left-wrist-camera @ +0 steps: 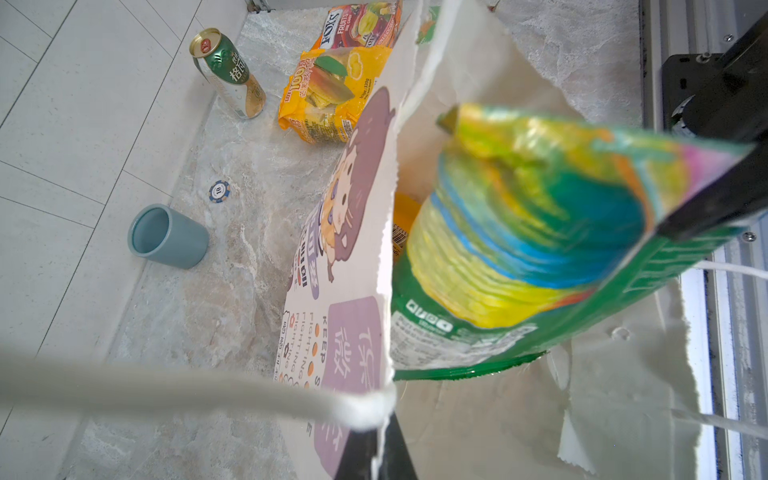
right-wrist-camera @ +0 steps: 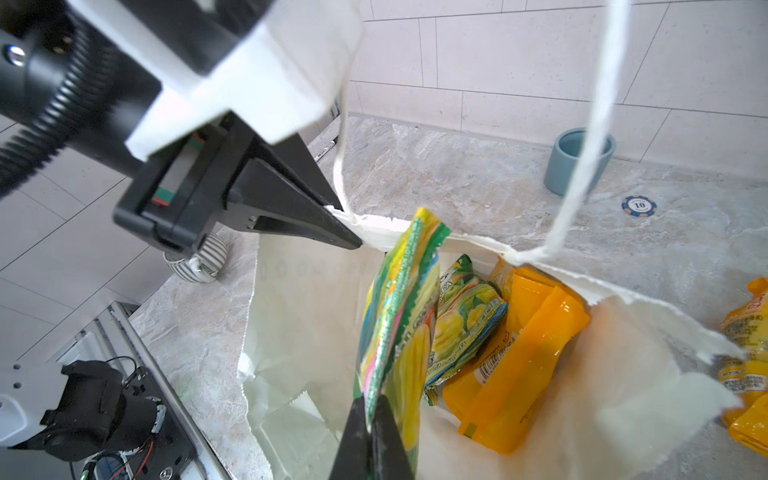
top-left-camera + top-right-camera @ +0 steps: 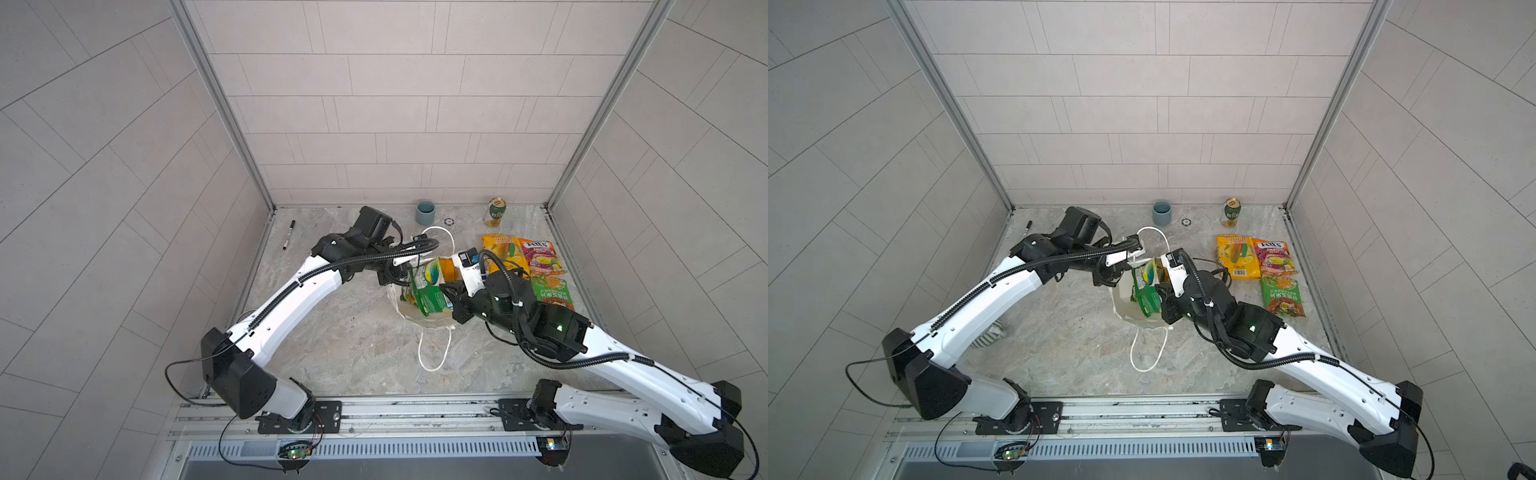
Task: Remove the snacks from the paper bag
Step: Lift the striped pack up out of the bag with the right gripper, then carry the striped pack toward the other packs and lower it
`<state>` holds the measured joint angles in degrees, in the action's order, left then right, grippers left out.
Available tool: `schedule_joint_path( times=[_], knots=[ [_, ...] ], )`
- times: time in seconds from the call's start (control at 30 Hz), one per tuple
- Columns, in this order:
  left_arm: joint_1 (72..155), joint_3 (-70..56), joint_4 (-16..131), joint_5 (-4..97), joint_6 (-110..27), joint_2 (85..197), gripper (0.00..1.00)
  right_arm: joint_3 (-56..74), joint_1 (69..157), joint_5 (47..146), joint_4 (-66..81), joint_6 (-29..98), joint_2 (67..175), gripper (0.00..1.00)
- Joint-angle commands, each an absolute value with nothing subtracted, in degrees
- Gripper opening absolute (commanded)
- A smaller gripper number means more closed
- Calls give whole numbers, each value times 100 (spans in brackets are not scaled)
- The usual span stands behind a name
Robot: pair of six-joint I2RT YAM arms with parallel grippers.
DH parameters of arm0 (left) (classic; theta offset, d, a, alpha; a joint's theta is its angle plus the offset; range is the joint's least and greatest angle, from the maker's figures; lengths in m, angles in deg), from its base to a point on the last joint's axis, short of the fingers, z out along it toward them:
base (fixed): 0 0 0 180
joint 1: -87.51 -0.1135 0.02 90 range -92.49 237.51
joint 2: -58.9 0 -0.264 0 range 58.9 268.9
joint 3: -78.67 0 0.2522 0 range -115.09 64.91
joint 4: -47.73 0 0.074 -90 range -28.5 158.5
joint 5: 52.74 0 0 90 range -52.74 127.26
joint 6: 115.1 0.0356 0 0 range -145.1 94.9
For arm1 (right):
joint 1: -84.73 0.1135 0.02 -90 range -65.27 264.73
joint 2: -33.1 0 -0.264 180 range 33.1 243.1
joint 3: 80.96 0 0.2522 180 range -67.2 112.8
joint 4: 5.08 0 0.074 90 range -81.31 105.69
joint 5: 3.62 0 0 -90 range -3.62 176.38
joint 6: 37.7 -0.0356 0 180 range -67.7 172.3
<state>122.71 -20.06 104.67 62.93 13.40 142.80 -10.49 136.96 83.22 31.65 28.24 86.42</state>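
Left wrist view: pink packet [image 1: 361,27] reads "FOX'S FRUITS".

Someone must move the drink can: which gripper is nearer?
Right. The right gripper holds a green snack over the paper bag, nearer the drink can; the left gripper, pinching its rim, is farther.

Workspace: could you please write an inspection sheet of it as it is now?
Surface: grey marbled table, few dark specks.
Job's things: paper bag open; orange packet, pink packet, green packet lie outside; orange pouch, small pale-green packet inside.
Clutter: blue cup, drink can, poker chip, marker, striped object.
Hands: left hand shut on the bag's rim; right hand shut on green-yellow packet at the bag's mouth.
Cables: black hose along each arm.
Surroundings: tiled walls.
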Motion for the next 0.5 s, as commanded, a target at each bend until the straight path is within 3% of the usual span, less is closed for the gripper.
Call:
schedule_joint_path(
  times=[0.0, 0.47],
  knots=[
    [12335, -2218, 10479, 6484, 1244, 14312, 0, -821, 13720, 8452, 3258, 3138, 8222, 0],
    [12372, -2288, 10420, 6564, 1109, 14350, 0, -481, 13720, 8586, 3687, 3237, 7506, 0]
  ],
)
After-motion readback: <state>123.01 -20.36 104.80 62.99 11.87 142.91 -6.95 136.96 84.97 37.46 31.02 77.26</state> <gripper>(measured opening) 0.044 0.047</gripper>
